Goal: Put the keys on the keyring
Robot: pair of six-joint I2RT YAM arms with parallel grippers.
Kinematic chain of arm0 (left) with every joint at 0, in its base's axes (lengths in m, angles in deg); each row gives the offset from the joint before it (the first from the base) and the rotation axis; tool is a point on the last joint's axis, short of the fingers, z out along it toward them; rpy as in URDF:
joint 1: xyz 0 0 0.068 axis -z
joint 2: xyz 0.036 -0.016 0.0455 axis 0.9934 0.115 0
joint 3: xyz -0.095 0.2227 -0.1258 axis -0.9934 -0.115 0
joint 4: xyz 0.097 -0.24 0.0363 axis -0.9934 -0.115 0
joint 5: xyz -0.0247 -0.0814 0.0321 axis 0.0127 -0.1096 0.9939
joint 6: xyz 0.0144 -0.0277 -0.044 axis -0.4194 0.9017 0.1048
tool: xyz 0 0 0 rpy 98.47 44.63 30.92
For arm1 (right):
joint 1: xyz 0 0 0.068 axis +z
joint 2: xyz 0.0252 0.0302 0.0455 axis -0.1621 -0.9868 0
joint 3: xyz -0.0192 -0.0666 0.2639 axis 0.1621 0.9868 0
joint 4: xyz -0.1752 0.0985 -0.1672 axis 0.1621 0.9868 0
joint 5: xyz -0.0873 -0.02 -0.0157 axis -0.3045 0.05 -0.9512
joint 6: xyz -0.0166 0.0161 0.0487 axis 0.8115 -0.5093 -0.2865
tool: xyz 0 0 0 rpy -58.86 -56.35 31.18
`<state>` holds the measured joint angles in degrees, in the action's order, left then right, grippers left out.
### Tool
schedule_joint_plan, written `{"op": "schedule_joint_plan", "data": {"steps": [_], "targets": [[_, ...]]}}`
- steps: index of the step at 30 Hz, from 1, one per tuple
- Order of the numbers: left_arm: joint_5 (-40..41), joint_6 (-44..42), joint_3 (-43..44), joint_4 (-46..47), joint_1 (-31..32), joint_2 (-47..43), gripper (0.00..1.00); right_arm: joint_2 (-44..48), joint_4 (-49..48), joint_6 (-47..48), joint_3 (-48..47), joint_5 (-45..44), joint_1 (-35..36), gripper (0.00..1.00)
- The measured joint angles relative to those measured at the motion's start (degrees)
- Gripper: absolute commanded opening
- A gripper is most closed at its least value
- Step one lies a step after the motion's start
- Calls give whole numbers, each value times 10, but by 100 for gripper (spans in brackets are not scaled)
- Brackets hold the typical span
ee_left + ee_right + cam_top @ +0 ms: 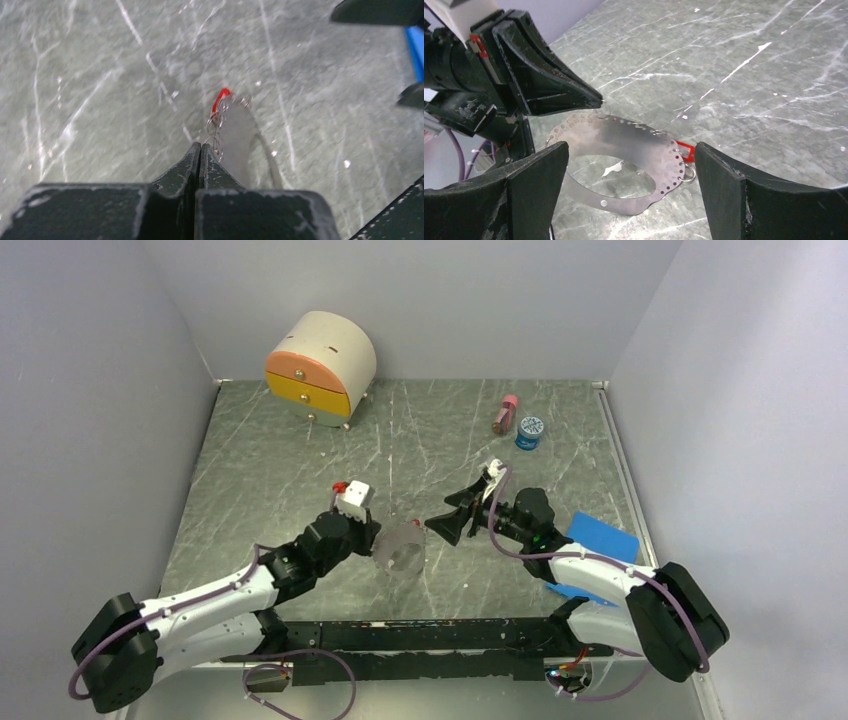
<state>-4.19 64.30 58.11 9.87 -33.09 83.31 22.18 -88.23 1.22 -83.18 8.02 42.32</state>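
Note:
The keyring (624,135) is a thin grey metal hoop with a row of small holes along its wide side, and it is held tilted above the table (300,470). It appears as a pale hoop (400,550) in the top view. My left gripper (201,146) is shut, its tips pinching the hoop's upper rim (596,107). A key with a red tag (684,150) hangs off the hoop's far side by small wire rings (216,125). My right gripper (628,150) is open wide, both fingers to the right of the hoop, touching nothing.
A rounded wooden drawer chest (320,365) stands at the back left. A pink bottle (505,413) and a blue-lidded jar (530,430) sit at the back right. A blue flat piece (603,540) lies under my right arm. Walls close in on three sides.

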Motion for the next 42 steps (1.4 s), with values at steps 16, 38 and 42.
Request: {"op": "schedule_joint_plan", "data": {"steps": [16,38,42], "targets": [[70,37,-6,-121,-76,-49,96,74,124,21,0,-148,-64,99],[59,20,-57,29,-447,-18,96,-6,45,202,79,-563,-176,99],[94,-37,-82,146,-448,33,98,-44,-22,221,83,-581,-181,99]]}}
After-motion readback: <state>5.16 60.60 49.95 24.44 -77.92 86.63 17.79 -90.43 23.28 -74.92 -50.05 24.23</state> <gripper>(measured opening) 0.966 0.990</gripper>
